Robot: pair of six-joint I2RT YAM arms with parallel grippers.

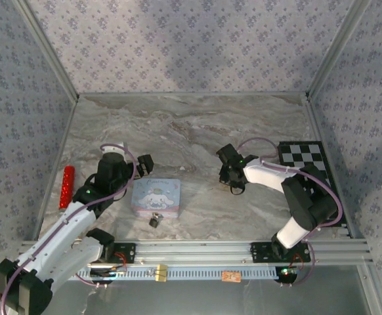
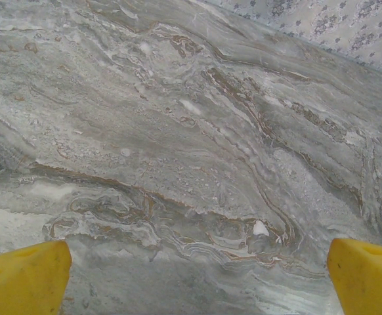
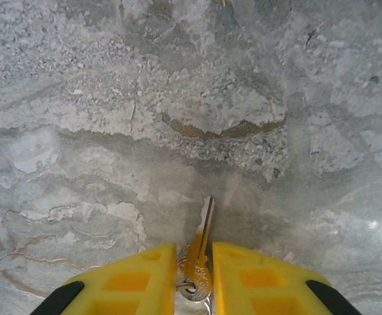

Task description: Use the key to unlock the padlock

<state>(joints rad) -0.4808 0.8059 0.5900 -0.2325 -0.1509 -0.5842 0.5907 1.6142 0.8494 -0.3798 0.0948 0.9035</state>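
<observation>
Your right hand (image 3: 194, 249) is closing on the key (image 3: 205, 216): its 2 yellow fingers (image 3: 138, 279) stand on either side of the bow and ring, and the blade reaches out past the fingertips, flat on the marble counter (image 3: 79, 98). The key's long axis therefore runs across the line the hand points. From above, that hand (image 1: 233, 186) sits right of centre, aimed down and toward the robot's left. Your left hand (image 2: 194, 282) has its fingers spread wide apart with nothing between them but bare counter. In the top view it (image 1: 144, 164) hangs just behind the pastel cartoon tin (image 1: 155, 197). The padlock (image 1: 155, 220) lies on the counter just beside the tin's near edge, closer to the arm bases. From the right hand it is off to the robot's left and a little nearer the bases, with open counter in between. The left hand is the nearer of the 2, but the tin stands between it and the padlock. You cannot tell from here which way the keyhole faces, because the padlock is too small in the top view. I judge the coming move turns on swinging the blade's axis into line with that keyhole, probably with the left hand steadying the padlock's body.
</observation>
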